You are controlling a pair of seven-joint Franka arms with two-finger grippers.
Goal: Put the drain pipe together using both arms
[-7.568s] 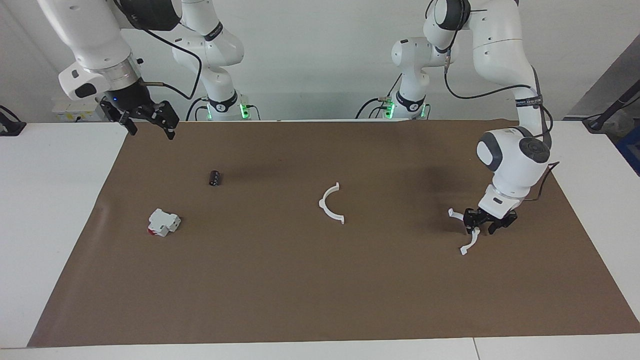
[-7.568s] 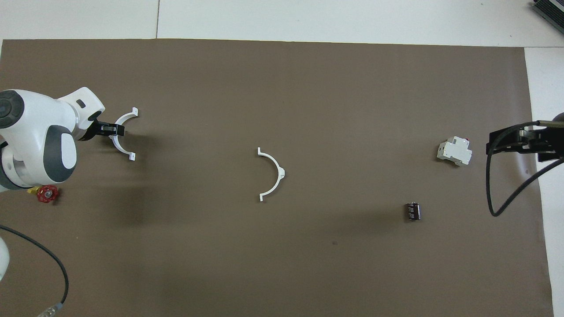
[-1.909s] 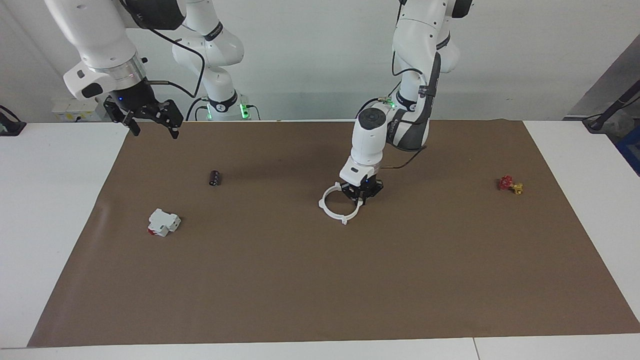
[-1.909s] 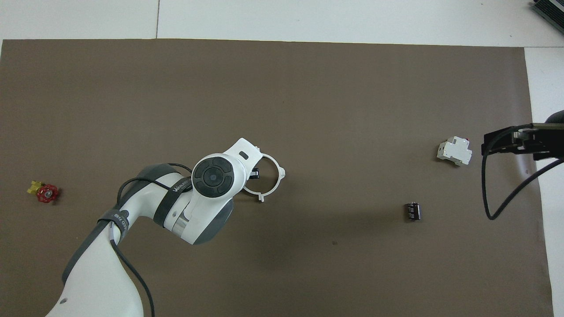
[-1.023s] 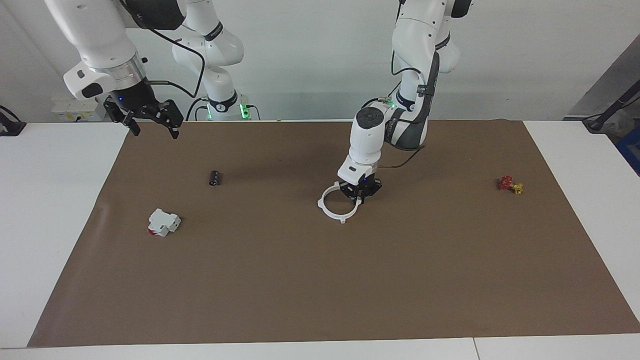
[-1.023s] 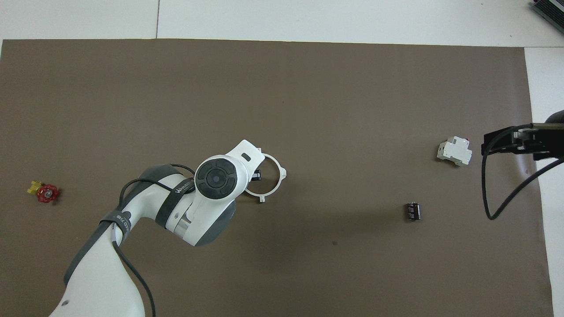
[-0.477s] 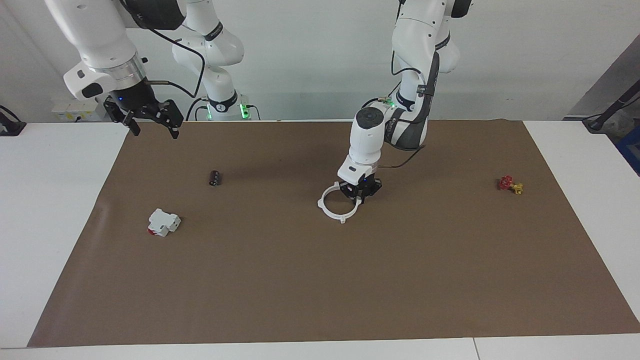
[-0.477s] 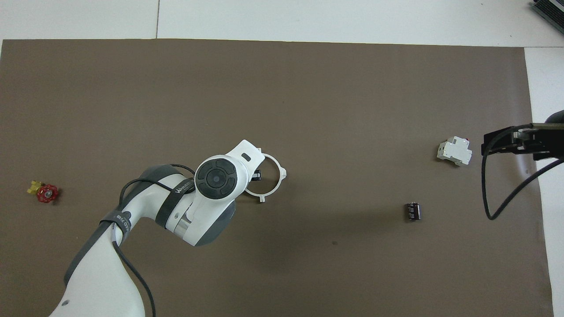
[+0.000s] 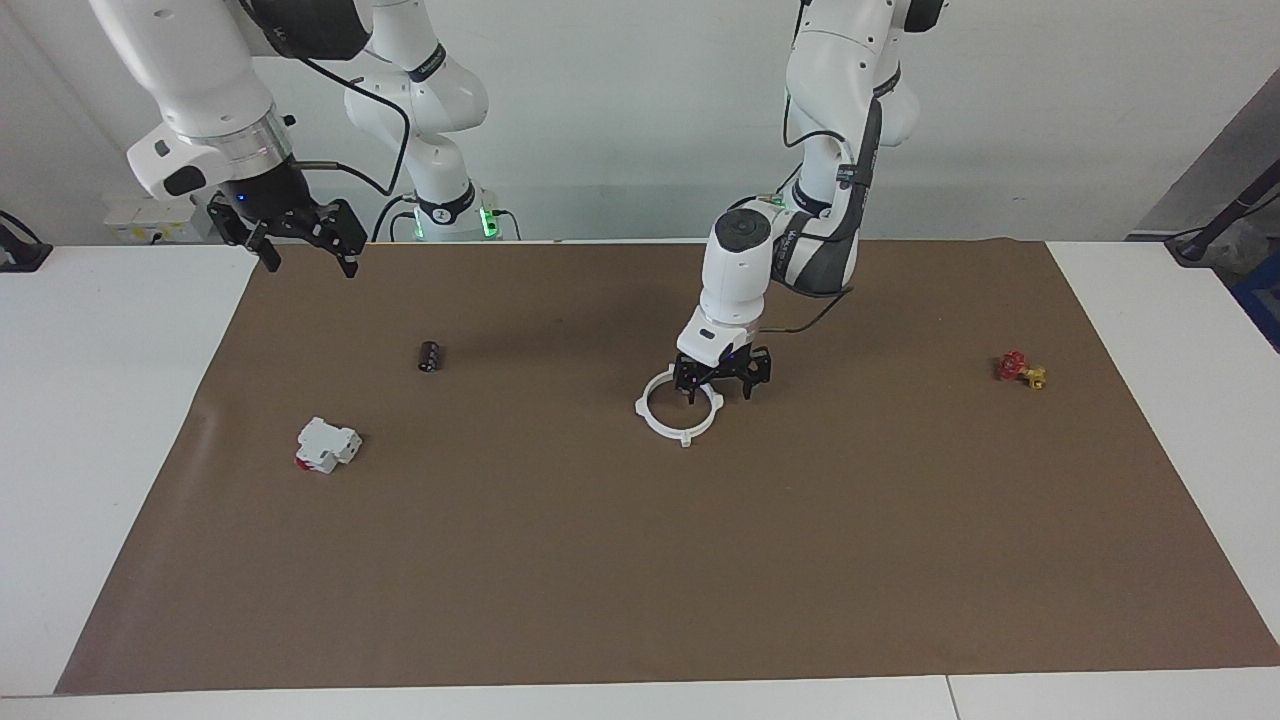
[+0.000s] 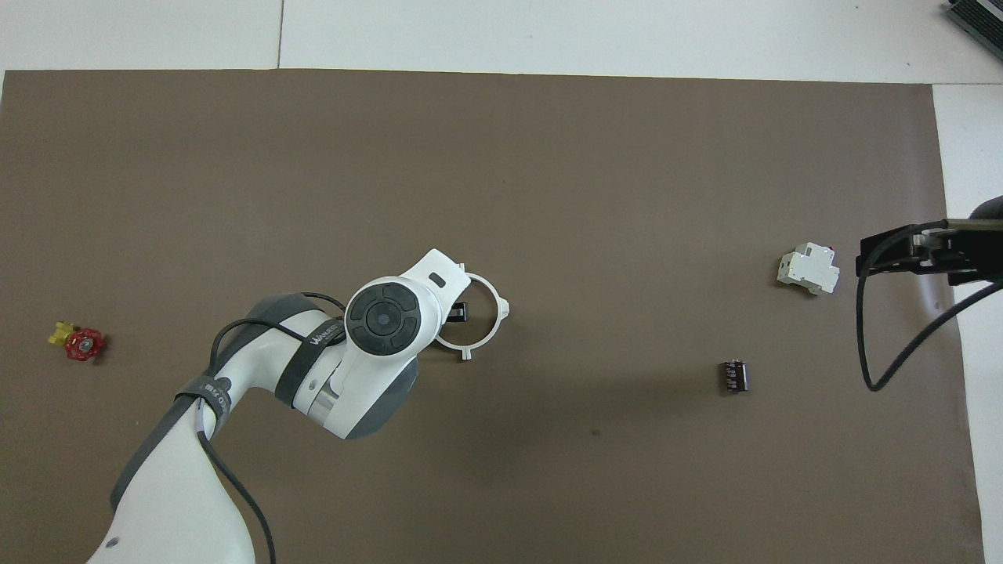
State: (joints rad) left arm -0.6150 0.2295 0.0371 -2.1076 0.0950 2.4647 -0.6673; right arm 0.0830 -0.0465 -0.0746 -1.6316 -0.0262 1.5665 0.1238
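Observation:
The drain pipe's two white half-rings lie joined as one flat ring (image 9: 680, 434) (image 10: 497, 325) in the middle of the brown mat. My left gripper (image 9: 718, 390) stands low over the ring's edge on the side toward the left arm's end, open, its fingers spread to either side of the rim and holding nothing. In the overhead view the left wrist covers most of that gripper (image 10: 458, 313). My right gripper (image 9: 306, 262) (image 10: 866, 254) waits open and empty in the air over the mat's edge at the right arm's end.
A white blocky part with red (image 9: 327, 445) (image 10: 809, 269) and a small dark cylinder (image 9: 430, 356) (image 10: 734, 376) lie toward the right arm's end. A small red and yellow valve (image 9: 1018, 368) (image 10: 78, 343) lies toward the left arm's end.
My left gripper has opened and let go of the half-ring, which now lies joined to the other half. The right arm has not moved.

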